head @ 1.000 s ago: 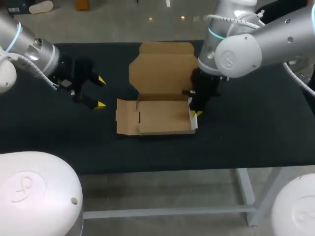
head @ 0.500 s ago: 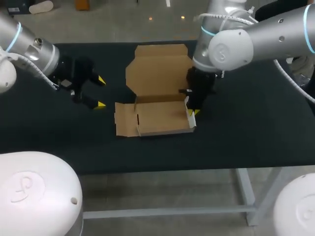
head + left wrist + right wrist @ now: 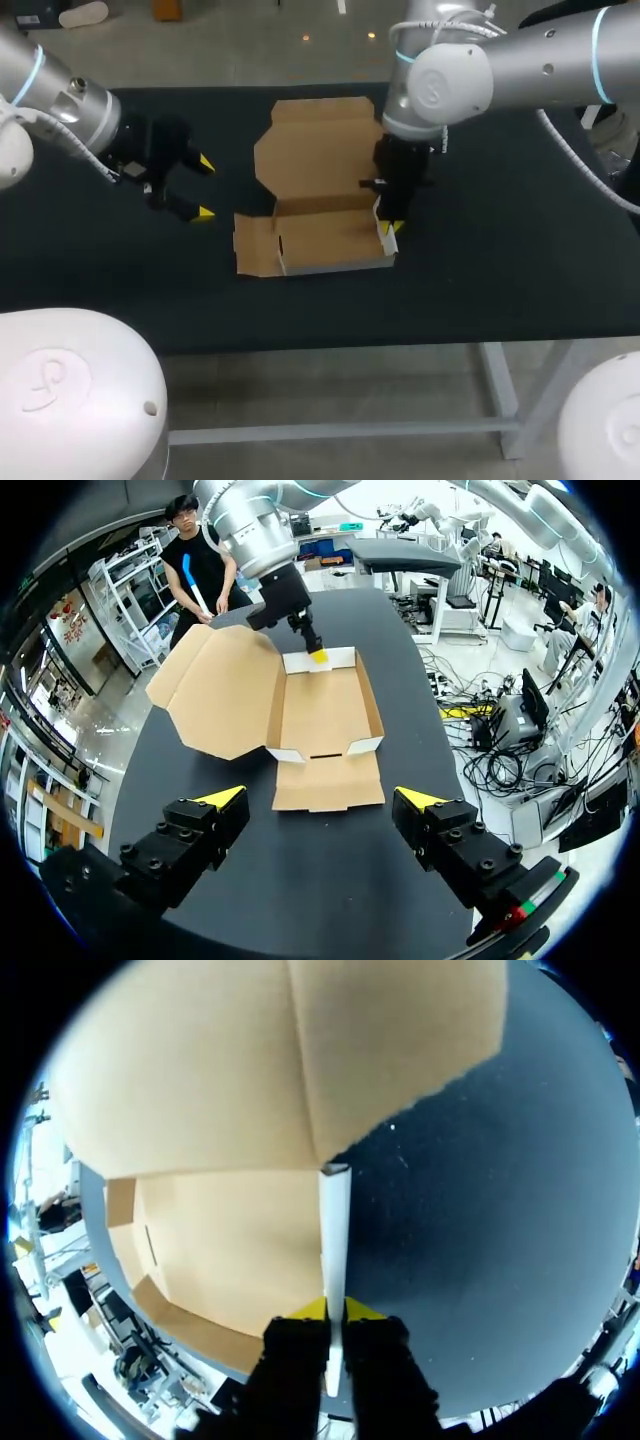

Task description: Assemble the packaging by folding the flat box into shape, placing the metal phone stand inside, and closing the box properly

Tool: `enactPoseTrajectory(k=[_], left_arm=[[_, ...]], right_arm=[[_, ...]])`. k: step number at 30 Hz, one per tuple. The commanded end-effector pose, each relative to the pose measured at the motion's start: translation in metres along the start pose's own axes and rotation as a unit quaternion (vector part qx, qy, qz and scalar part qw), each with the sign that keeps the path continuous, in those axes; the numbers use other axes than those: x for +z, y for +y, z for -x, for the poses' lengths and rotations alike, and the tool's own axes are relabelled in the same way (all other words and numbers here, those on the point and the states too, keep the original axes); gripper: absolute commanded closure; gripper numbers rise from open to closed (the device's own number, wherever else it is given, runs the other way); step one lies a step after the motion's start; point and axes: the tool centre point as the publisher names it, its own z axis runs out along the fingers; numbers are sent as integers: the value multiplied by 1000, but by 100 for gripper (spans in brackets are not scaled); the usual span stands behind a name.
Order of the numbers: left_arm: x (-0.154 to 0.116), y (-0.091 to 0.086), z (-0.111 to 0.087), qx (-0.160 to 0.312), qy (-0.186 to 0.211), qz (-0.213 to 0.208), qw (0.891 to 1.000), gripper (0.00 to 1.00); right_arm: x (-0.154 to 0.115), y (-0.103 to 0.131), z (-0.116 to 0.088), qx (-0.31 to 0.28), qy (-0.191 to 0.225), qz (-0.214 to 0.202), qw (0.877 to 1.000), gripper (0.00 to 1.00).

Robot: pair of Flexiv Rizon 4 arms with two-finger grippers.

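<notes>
Black table (image 3: 520, 260), with the cardboard box (image 3: 325, 240) at its middle: a half-formed tray whose floor is bare. No phone stand shows inside the box or beside it. The lid (image 3: 315, 150) is folded open behind the tray. The box's right side wall (image 3: 334, 1220) stands upright, clamped edge-on by the right gripper (image 3: 392, 226). The left gripper (image 3: 204, 188) hangs well left of the box, fingers wide apart and holding nothing. The card looks light, thin and easily creased, so it is probably best held at panel edges near a fold.
</notes>
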Motion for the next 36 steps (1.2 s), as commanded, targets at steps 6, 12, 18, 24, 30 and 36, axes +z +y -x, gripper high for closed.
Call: enactPoseTrajectory(k=[6,12,18,24,30,36], left_arm=[[-1,-1,0,0,2,2,1000,0],[-1,-1,0,0,2,2,1000,0],[-1,-1,0,0,2,2,1000,0],[-1,-1,0,0,2,2,1000,0],[-1,-1,0,0,2,2,1000,0],[-1,-1,0,0,2,2,1000,0]], right_arm=[[2,5,0,3,-8,-29,1000,100],[3,4,-1,2,-15,-18,1000,100],[4,4,-3,3,-22,-7,1000,99],[5,3,-3,7,-29,10,1000,97],[6,3,-4,10,-27,22,999,90],[7,2,-4,12,-28,30,999,90]])
